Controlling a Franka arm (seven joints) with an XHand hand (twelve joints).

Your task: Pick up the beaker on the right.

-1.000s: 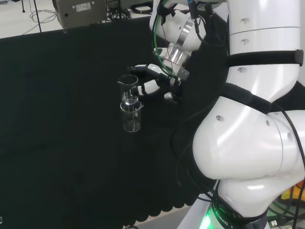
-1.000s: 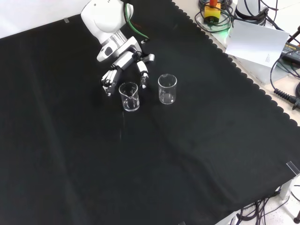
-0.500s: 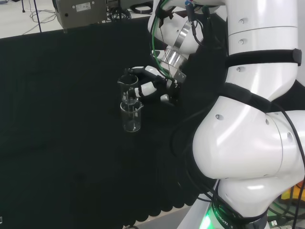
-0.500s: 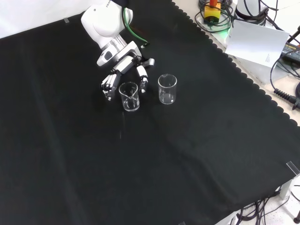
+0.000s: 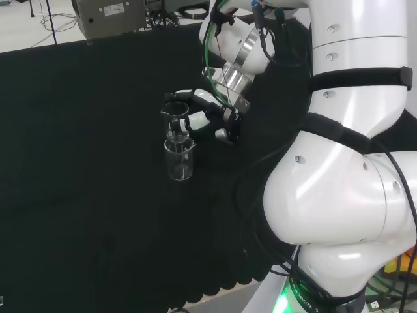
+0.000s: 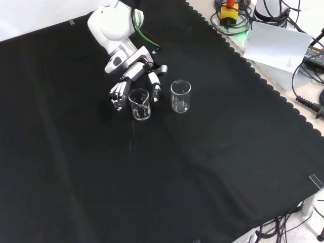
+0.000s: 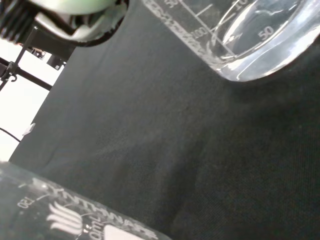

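Two clear beakers stand upright toward the cloth's (image 6: 76,167) far edge; the left beaker (image 6: 140,105), seemingly empty, sits between the hand's (image 6: 132,72) spread fingers; right beaker (image 6: 180,95) apart

A: Item, robot arm (image 5: 339,215). Finish?

B: Glossy white shell in large rounded links. Black bands at the joints, small round recessed screw points on the casing. Green glow at the base.

A: Wrist section?

B: Silver metal collar (image 5: 244,49) beneath a rounded white link; green and black cables (image 5: 210,39) looped alongside it.

A: Item, hand (image 6: 132,75)?

B: White finger segments (image 6: 153,80) with black joints and black tips; white and grey palm block.
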